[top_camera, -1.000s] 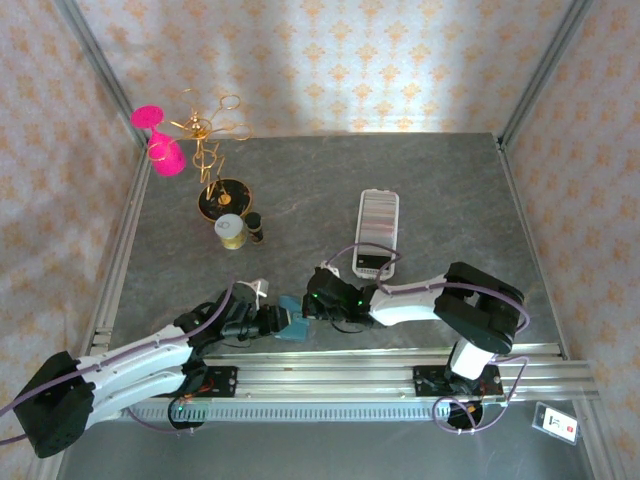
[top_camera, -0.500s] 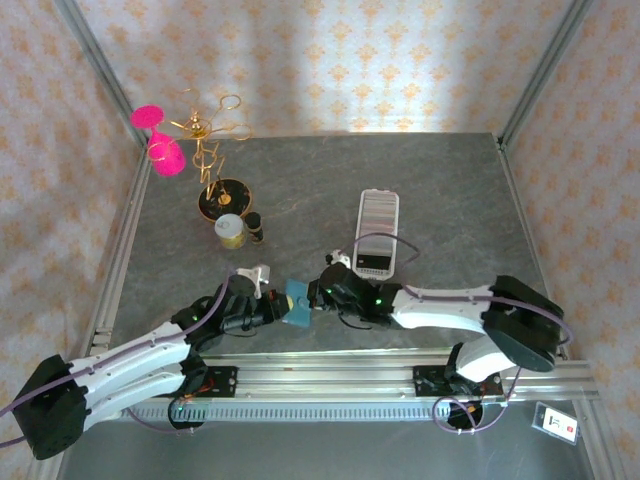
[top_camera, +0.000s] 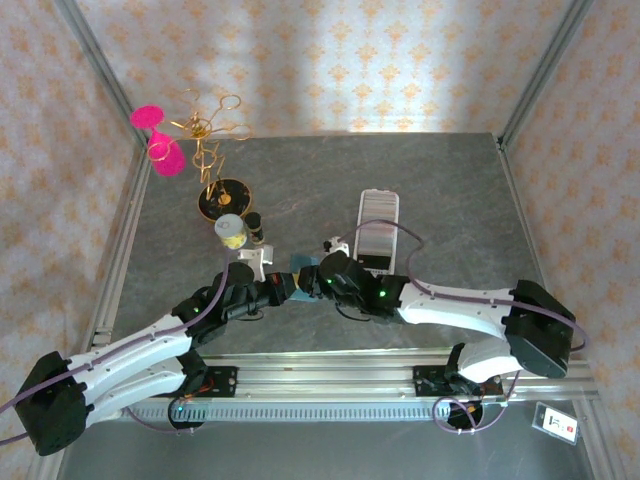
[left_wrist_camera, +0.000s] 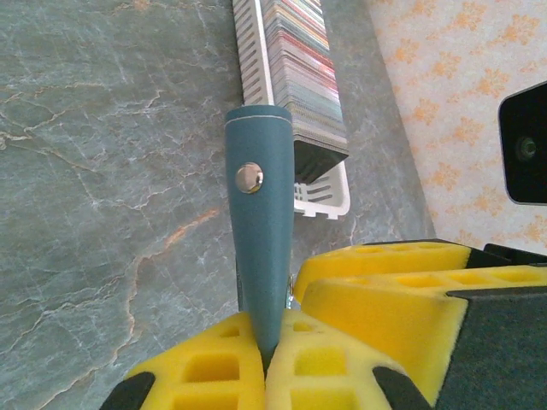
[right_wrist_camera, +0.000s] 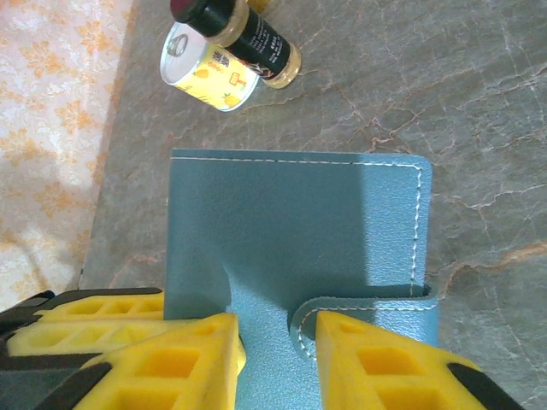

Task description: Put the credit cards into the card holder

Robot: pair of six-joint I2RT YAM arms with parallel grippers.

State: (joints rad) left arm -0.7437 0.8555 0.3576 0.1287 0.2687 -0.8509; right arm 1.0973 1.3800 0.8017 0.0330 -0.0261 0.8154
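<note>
- Upper left of the top view: a pink object (top_camera: 158, 140) beside a gold wire stand (top_camera: 208, 128) on a round black base (top_camera: 224, 198).
- Just below them, a yellow can (top_camera: 231, 231) and a dark bottle (top_camera: 256, 228) sit touching on the grey table (top_camera: 450, 190). In the right wrist view both lie at the top of the frame, above the holder.
- The left gripper (top_camera: 283, 290) reaches in from the lower left and is clenched on the card holder (top_camera: 303, 265). In the left wrist view its yellow fingers (left_wrist_camera: 209, 363) pinch the holder's near edge.
- The card holder is folded shut and held up off the table at frame centre. It shows edge-on in the left wrist view (left_wrist_camera: 261, 231), with a round metal snap (left_wrist_camera: 249, 177) on its side. The right wrist view shows its flat teal face (right_wrist_camera: 291, 213).
- The right gripper (top_camera: 318, 278) meets the holder from the right. Its jaws are parted, one finger over the clasp tab (right_wrist_camera: 367, 301) and the other to the left of it, with the tips against the teal face.
- To the right of centre lies a long white tray (top_camera: 380, 193) with the credit cards (top_camera: 378, 210) standing in it as a striped row of edges (left_wrist_camera: 299, 77), just beyond the holder.
</note>
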